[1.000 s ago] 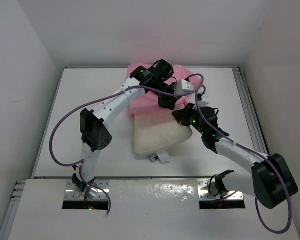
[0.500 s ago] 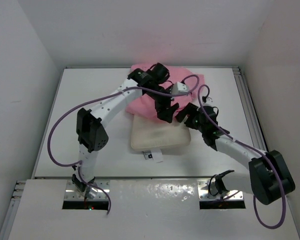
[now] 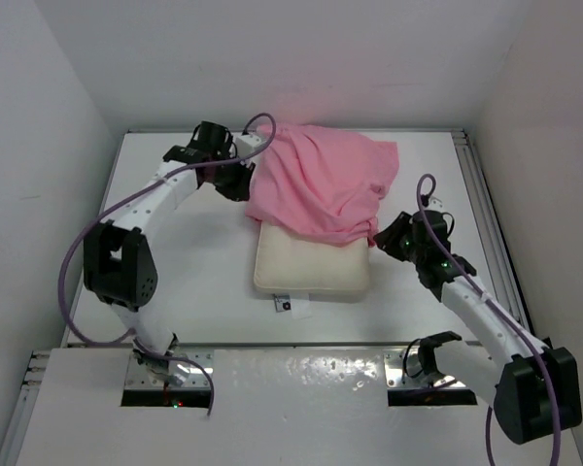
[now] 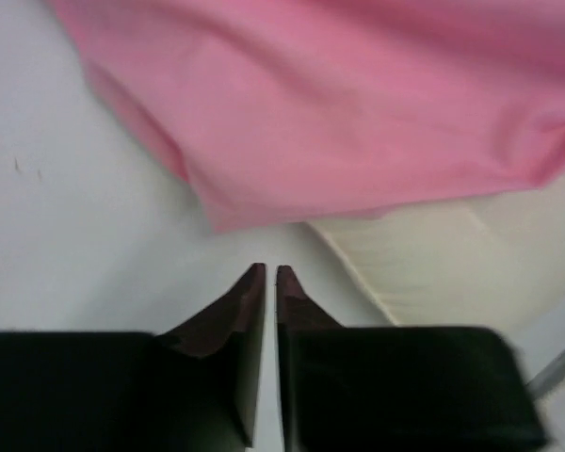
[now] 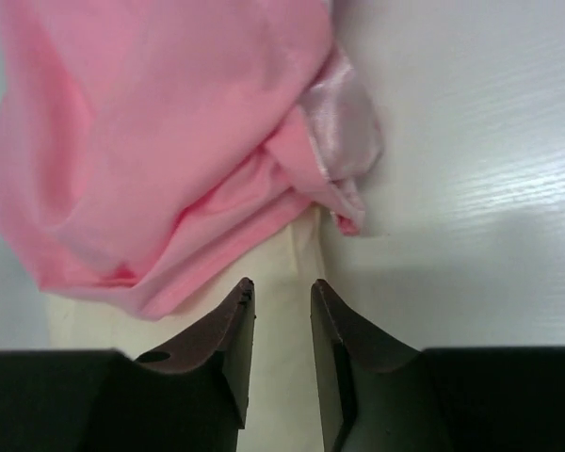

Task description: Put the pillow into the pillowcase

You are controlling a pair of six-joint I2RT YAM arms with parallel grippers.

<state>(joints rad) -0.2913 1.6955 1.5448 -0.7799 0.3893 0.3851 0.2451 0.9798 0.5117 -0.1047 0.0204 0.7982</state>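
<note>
Left gripper [image 4: 269, 274] jaws together, empty, pillowcase [image 4: 358, 113] just ahead. Right gripper [image 5: 282, 288] slightly apart, empty, over pillow [image 3: 311, 268] edge.

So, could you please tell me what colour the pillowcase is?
Pink, with a satin sheen; the pillowcase shows best in the right wrist view.

A white desk [image 3: 175, 282] is filling the middle of the scene, showing a faint grain in the right wrist view. Plain white walls [image 3: 301, 68] are closing it in on the left, back and right. A metal rail [image 3: 481, 214] is running along its right edge. At the near edge a glossy white panel [image 3: 301, 388] is catching the light, with two metal plates [image 3: 165, 383] sitting in it.
</note>
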